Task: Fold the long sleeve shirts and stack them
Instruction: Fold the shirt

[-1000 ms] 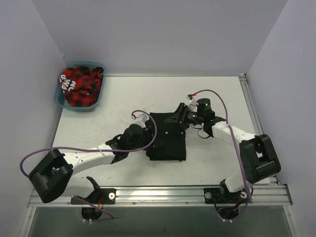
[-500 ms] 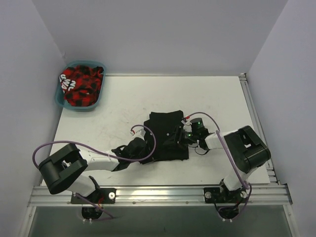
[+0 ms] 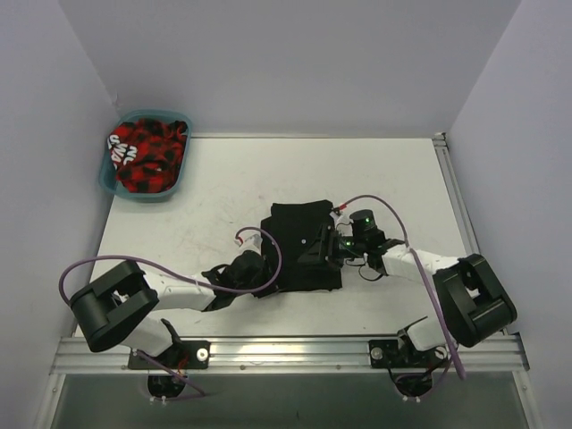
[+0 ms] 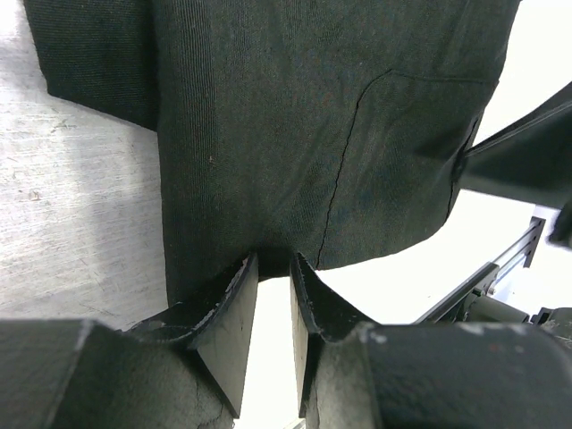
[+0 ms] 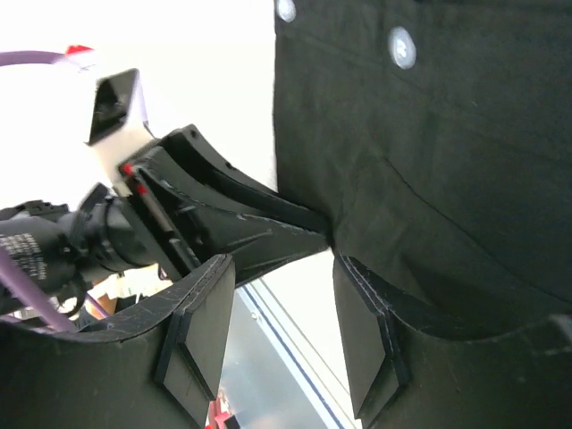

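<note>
Pinching the near hem of the plain black collared long sleeve shirt point(image 4: 268, 116), the left end effector point(image 4: 273, 264) has its jaws standing close together, with cloth caught between the tips. The shirt lies in a partly folded block at the middle of the white table point(image 3: 223, 179).

Just beyond, over the middle of the shirt beside its small pale buttons point(image 5: 401, 45), the right end effector point(image 5: 281, 259) stands about half open. The gap between its jaws looks bare, and its fingers hover above the cloth, so I cannot say it holds anything.

The step in hand looks like another fold. To do it well, both sides should have a firm pinch on the hem, rise low and together, and lay edge onto edge without dragging the layers beneath.

Far off at the back left, the teal plastic basket point(image 3: 143, 197) holds red-and-black cloth point(image 3: 147, 156).
</note>
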`<action>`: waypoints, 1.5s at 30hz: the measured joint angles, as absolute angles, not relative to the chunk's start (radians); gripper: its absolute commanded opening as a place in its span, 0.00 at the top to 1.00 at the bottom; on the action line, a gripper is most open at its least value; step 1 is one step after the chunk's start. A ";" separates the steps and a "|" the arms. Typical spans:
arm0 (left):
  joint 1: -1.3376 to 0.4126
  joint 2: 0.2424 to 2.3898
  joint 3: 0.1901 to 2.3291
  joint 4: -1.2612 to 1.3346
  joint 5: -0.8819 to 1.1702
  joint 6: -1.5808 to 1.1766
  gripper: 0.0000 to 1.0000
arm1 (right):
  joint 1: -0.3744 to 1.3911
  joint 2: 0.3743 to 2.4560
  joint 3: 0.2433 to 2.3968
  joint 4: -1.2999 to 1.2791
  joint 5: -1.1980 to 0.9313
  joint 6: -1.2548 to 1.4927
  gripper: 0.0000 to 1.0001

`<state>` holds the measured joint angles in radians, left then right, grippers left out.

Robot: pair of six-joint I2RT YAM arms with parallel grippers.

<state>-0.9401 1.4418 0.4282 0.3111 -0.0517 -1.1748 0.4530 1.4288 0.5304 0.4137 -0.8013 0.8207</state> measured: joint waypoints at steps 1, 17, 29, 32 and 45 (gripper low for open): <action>-0.941 1.441 0.428 0.311 -0.052 -1.175 0.68 | 0.454 1.430 0.527 0.413 -0.803 0.819 0.52; -0.920 1.437 0.410 0.325 -0.062 -1.207 0.72 | 0.258 1.645 0.365 0.604 -1.091 0.822 0.54; -0.830 1.256 0.478 0.110 -0.091 -1.105 0.41 | 0.214 1.297 0.605 0.102 -0.848 0.649 0.52; -0.743 1.257 0.587 0.087 -0.067 -1.049 0.38 | 0.209 1.315 0.752 0.078 -0.817 0.649 0.53; -0.593 1.817 1.115 0.279 0.085 -0.955 0.52 | 0.209 1.839 1.076 0.420 -0.796 0.852 0.53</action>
